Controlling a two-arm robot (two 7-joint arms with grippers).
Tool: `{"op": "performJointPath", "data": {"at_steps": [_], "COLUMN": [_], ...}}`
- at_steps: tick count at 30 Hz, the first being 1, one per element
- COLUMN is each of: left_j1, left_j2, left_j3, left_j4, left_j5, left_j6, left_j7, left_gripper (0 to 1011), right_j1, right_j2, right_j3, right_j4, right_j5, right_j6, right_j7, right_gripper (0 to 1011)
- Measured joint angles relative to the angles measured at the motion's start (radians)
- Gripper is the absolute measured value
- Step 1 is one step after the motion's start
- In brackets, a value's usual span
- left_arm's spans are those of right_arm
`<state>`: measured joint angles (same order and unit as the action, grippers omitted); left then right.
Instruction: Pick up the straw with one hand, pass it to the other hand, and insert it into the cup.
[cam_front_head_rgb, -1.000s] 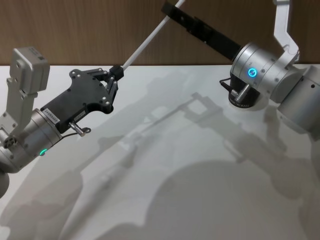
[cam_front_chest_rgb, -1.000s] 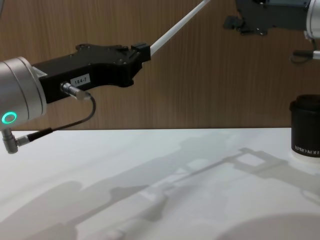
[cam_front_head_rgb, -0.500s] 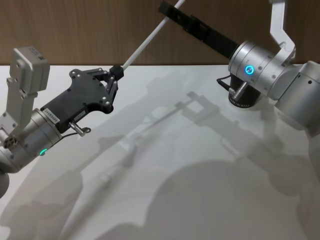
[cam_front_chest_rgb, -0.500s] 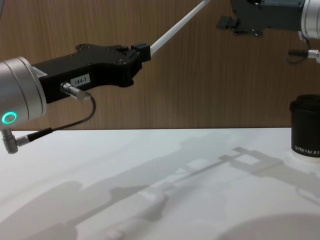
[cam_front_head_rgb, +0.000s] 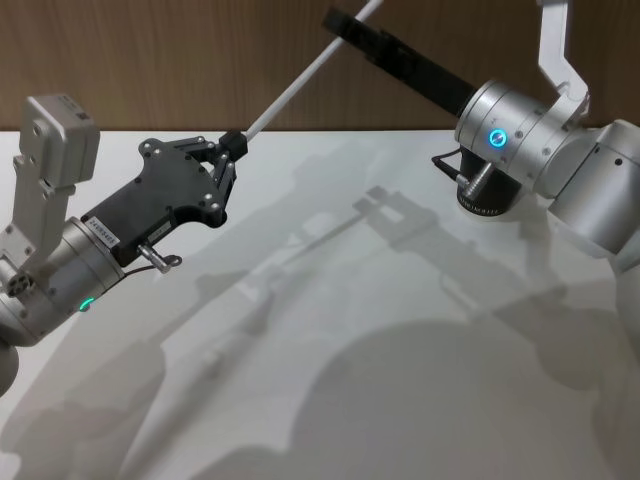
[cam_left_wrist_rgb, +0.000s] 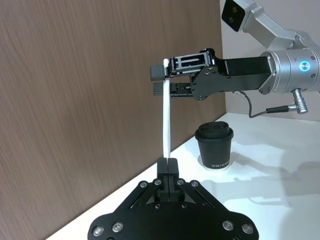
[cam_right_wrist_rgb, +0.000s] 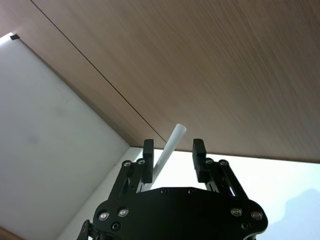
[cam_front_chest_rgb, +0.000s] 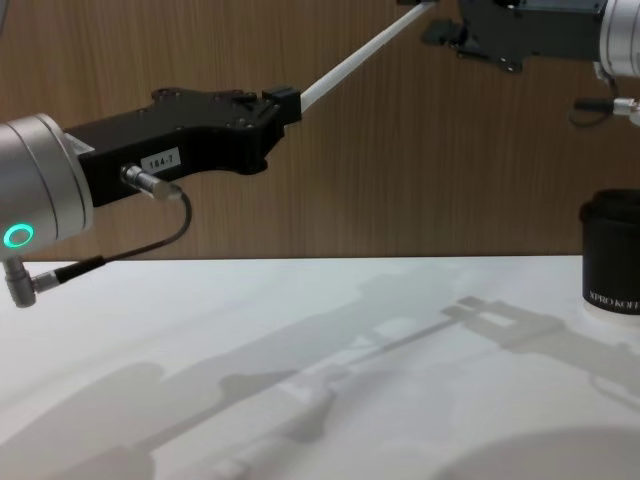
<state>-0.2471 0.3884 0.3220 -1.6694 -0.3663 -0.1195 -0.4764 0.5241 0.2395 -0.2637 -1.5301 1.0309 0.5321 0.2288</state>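
The white straw (cam_front_head_rgb: 300, 78) slants up and away over the table. My left gripper (cam_front_head_rgb: 232, 150) is shut on its lower end, with the labelled black body seen from the side in the chest view (cam_front_chest_rgb: 285, 103). My right gripper (cam_right_wrist_rgb: 173, 150) is open at the straw's (cam_right_wrist_rgb: 172, 139) upper tip, which sits between its fingers, close to one finger (cam_right_wrist_rgb: 148, 156). The left wrist view shows the same: the right gripper (cam_left_wrist_rgb: 161, 80) straddles the top of the straw (cam_left_wrist_rgb: 166, 125). The black cup (cam_left_wrist_rgb: 215, 147) stands on the table, below the right wrist (cam_front_head_rgb: 500, 130).
A white table (cam_front_head_rgb: 380, 330) spreads below both arms, with a wooden wall (cam_front_chest_rgb: 400, 170) behind it. The cup (cam_front_chest_rgb: 612, 265) stands at the table's far right. The right arm's silver forearm (cam_front_head_rgb: 600, 185) hangs over the right side.
My right gripper has moved left toward the straw's upper end, and the tip now lies between its open fingers. The left gripper has held still.
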Motion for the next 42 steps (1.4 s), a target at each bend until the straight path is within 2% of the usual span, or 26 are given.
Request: {"op": "performJointPath", "data": {"at_steps": [1, 7, 8, 13, 26, 33, 37, 42], "left_j1": [0.0, 0.0, 0.0, 0.0, 0.0, 0.0, 0.0, 0.0], "left_j2": [0.0, 0.0, 0.0, 0.0, 0.0, 0.0, 0.0, 0.0], "left_j3": [0.0, 0.0, 0.0, 0.0, 0.0, 0.0, 0.0, 0.0], "left_j4": [0.0, 0.0, 0.0, 0.0, 0.0, 0.0, 0.0, 0.0], "left_j5": [0.0, 0.0, 0.0, 0.0, 0.0, 0.0, 0.0, 0.0], "left_j6": [0.0, 0.0, 0.0, 0.0, 0.0, 0.0, 0.0, 0.0], "left_j7": [0.0, 0.0, 0.0, 0.0, 0.0, 0.0, 0.0, 0.0], "left_gripper": [3, 3, 4, 3, 4, 3, 72, 249], "right_j1": [0.0, 0.001, 0.002, 0.002, 0.003, 0.003, 0.004, 0.006], "right_j2": [0.0, 0.0, 0.0, 0.0, 0.0, 0.0, 0.001, 0.005], "right_j3": [0.0, -0.001, -0.001, -0.001, -0.002, -0.002, -0.001, -0.007], "right_j4": [0.0, 0.002, 0.002, 0.002, 0.003, 0.003, 0.004, 0.008], "right_j5": [0.001, 0.002, 0.002, 0.003, 0.004, 0.004, 0.004, 0.003], "right_j6": [0.0, 0.001, 0.001, 0.001, 0.002, 0.002, 0.0, -0.005], "right_j7": [0.0, 0.001, 0.001, 0.001, 0.001, 0.001, 0.001, 0.009], "right_gripper": [443, 281, 223, 114, 24, 7, 7, 7]}}
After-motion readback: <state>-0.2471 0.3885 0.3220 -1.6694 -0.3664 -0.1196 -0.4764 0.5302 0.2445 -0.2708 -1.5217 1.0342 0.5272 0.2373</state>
